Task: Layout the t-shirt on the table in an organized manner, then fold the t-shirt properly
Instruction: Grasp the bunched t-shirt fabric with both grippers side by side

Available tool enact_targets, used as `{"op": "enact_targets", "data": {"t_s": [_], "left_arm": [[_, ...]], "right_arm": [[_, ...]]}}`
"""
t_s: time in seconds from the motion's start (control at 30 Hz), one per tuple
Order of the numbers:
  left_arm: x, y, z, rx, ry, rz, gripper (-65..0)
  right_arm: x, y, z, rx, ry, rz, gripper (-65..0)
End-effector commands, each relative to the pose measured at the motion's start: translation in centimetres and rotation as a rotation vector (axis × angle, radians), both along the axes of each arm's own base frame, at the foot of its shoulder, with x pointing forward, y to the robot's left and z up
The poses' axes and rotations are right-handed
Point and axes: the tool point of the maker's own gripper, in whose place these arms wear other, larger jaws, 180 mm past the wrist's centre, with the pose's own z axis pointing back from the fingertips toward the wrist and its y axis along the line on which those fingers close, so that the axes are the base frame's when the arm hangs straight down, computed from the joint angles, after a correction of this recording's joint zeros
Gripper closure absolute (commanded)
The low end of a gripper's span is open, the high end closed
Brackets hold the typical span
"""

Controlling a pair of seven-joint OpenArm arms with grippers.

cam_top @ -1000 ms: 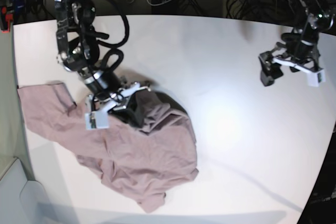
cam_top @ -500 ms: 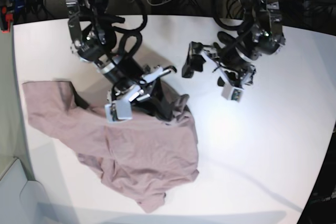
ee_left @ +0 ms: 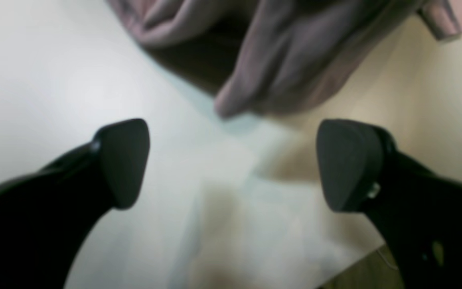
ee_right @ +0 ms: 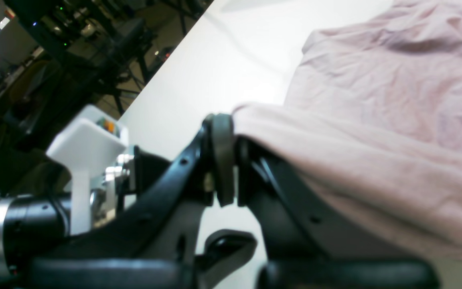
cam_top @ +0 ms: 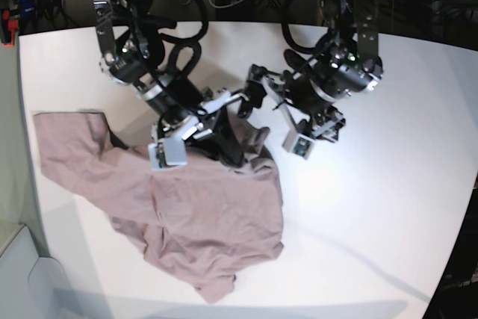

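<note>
The white table (cam_top: 388, 184) carries the t-shirt (cam_top: 202, 222), which lies crumpled across its left half with one edge lifted. The right gripper (ee_right: 223, 160) pinches that raised fold between pressed-together fingers. The left gripper (ee_left: 231, 164), fingers spread wide and holding nothing, has swung in from the right side to hover just beside the lifted cloth.

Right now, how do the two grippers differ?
1. Jaws: the left gripper stands wide open; the right gripper is shut.
2. Load: the left gripper holds nothing, with bare table between its pads; the right gripper pinches a fold of the t-shirt.
3. Contact: the left gripper hangs just short of the t-shirt's edge; the right gripper has cloth draped over it.
Shared: both have black fingers and sit by the same raised bunch of shirt.
</note>
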Motion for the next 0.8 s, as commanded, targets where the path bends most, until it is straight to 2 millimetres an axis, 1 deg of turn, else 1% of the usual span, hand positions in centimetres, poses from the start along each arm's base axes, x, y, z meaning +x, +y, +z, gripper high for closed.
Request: {"op": "enact_targets", "data": {"t_s": [0.0, 0.07, 0.17, 0.27, 0.43, 0.47, 0.53, 0.6, 0.7, 0.73, 0.77], "left_arm": [[0.9, -0.6, 1.3, -0.015, -0.053, -0.008, -65.0], [1.1, -1.5, 1.6, -0.011, -0.064, -0.028, -65.0], [0.7, -2.6, 0.7, 0.005, -0.042, -0.056, -65.0], [1.1, -3.9, 0.6, 0.003, -0.039, -0.077, -65.0], [1.0, -4.8, -0.2, 0.004, -0.018, -0.096, -64.6], [1.2, -4.8, 0.0, 0.004, -0.023, -0.096, -61.3], [1.5, -4.8, 0.3, 0.004, -0.034, -0.098, -49.9], [1.6, -4.6, 0.3, 0.008, -0.035, -0.095, -35.0], [1.7, -4.3, 0.2, 0.009, -0.031, -0.082, -6.6], [1.7, -4.3, 0.2, 0.009, -0.031, -0.082, 0.0], [1.7, -4.2, 0.1, 0.011, -0.029, -0.08, 0.0]], "right_arm": [[0.1, 0.1, 1.7, 0.035, -0.052, -0.003, 0.0], [0.0, 0.1, 1.6, 0.035, -0.047, -0.003, 0.0], [0.0, 0.1, 1.5, 0.034, -0.046, -0.002, 0.0], [0.0, 0.1, 1.5, 0.032, -0.046, -0.003, 0.0], [0.0, 0.0, 1.5, 0.032, -0.046, -0.004, 0.0], [0.0, 0.0, 1.5, 0.032, -0.046, -0.004, 0.0], [0.0, 0.0, 1.5, 0.032, -0.046, -0.004, 0.0], [0.1, 0.0, 1.5, 0.032, -0.047, -0.006, 0.0], [0.1, -0.1, 1.5, 0.03, -0.047, -0.007, 0.0], [0.1, -0.1, 1.5, 0.03, -0.047, -0.009, 0.0], [0.1, -0.2, 1.5, 0.028, -0.048, -0.01, 0.0]]}}
